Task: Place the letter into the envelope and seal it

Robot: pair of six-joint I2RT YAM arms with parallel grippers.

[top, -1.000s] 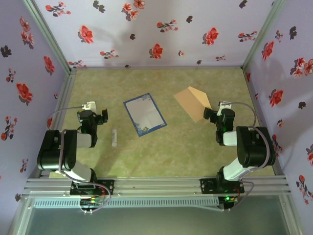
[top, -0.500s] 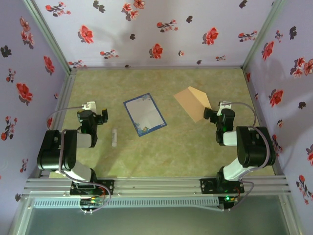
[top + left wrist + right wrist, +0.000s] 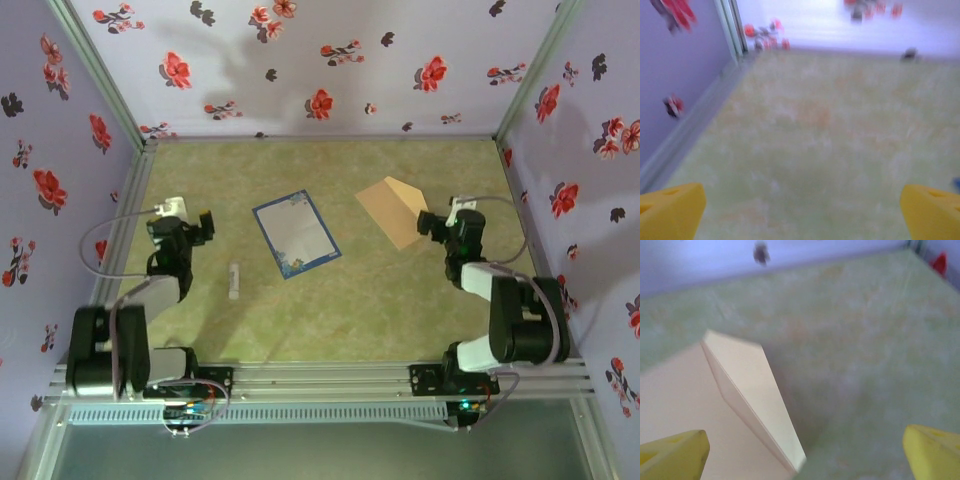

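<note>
While nothing is gripped, the left tool (image 3: 205,227) is seen with its jaws spread wide. In the left wrist view its yellow fingertips (image 3: 670,212) are set far apart over bare green mottled worktop (image 3: 350,320). The right tool (image 3: 428,224) is likewise spread wide and empty, positioned just beside the right end of the plain tan-brown kraft paper envelope (image 3: 393,210). That envelope is laid at an angle right of centre, and its triangular flap (image 3: 752,390) is seen raised off the body in the right wrist view. The white rectangular paper letter with a blue decorated border (image 3: 295,233) is laid flat near centre, apart from the envelope and not inserted. A small white cylinder stick (image 3: 234,281) is laid near the letter's left side, toward the near edge. Purple floral walls (image 3: 300,60) are seen around the worktop.
</note>
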